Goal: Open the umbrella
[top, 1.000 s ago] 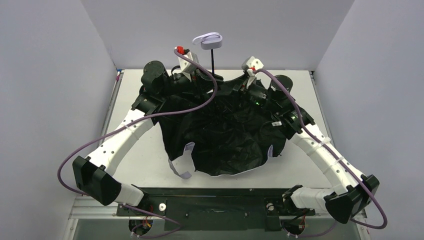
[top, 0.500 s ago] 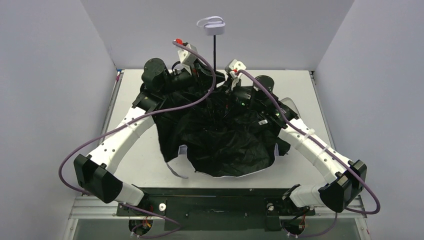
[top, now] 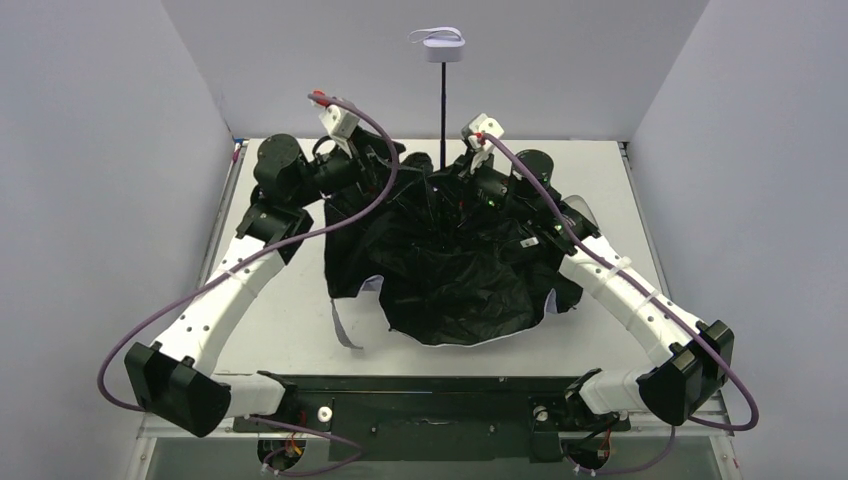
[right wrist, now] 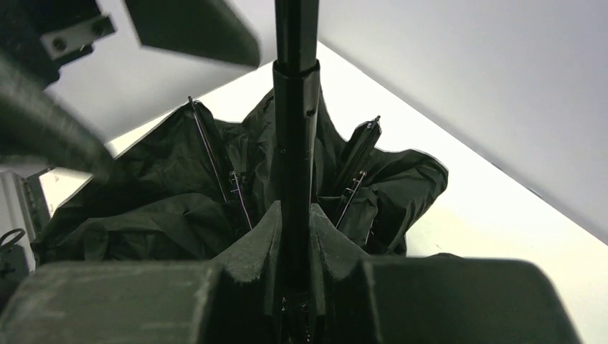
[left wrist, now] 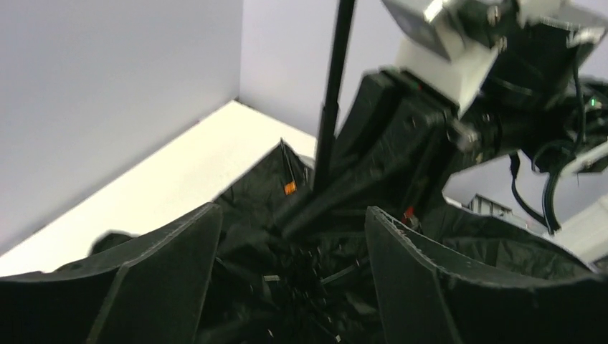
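Looking down from above, we see a white table [top: 285, 335] closed in on three sides by plain pale grey walls [top: 90, 150]. A black base plate [top: 430, 395] runs along the near edge where the arms are bolted.

The umbrella [top: 460, 285] sits upside down in the middle of the table. Its black lining faces up in a crumpled, partly spread mound, and thin lavender edges show at the near rim. Its thin black shaft [top: 442, 115] stands nearly upright out of the canopy. The small lavender handle [top: 443, 47] tops it, high against the back wall.

The right gripper [right wrist: 294, 240] is clamped tight on the shaft low down, just above the ribs, with the rod running between its fingers [right wrist: 251, 251].

The left gripper [left wrist: 287, 279] is spread wide and holds nothing. Its fingers [left wrist: 161, 276] hover over the folds of lining just left of the shaft, near it but apart from it. We cannot tell whether they brush the fabric.
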Robot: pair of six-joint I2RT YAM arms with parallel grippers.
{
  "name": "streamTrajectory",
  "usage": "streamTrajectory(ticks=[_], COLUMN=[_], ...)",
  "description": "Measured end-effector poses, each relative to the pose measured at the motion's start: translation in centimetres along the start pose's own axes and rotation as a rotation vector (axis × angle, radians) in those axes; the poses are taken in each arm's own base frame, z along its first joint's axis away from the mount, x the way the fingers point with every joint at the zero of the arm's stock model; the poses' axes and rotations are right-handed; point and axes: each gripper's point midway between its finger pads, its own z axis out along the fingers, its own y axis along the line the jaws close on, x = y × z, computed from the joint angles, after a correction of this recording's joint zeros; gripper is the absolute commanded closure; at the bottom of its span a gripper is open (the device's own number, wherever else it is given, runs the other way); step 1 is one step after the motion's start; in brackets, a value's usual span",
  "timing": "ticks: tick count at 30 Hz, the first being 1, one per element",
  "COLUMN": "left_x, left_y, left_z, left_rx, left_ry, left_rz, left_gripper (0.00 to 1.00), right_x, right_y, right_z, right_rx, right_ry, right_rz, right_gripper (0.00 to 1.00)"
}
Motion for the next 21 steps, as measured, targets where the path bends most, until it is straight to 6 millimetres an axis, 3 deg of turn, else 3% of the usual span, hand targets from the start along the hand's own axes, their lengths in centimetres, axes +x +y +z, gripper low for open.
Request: streamTrajectory(ticks=[6,11,17,21], left_x=[4.1,9.6,17.3,20.1], left_y=[-2.0,-3.8,-1.2,0.7], left_z=[-0.6,-1.1,-4.0,-6.3], left_rx=[0.033,0.093,0.019,-0.036], left_ry=[0.125,0.285,0.476,0.543], left_rz=[0.037,0.059,0.045,0.035], left_gripper=[0.51,0.64,0.76,0.65], right_x=[-0.6,-1.4,-3.6,-4.7], right_y=[-0.6,-0.8,-1.1,-1.1], right_z=[0.1,0.2,-0.1,-0.6], right_rx=[0.030,0.038,0.056,0.061], right_ry=[-0.028,-0.055,-0.104,-0.129], right_rz=[-0.024,-0.048,-0.073,-0.084], right_gripper=[1.00,1.00,1.00,1.00])
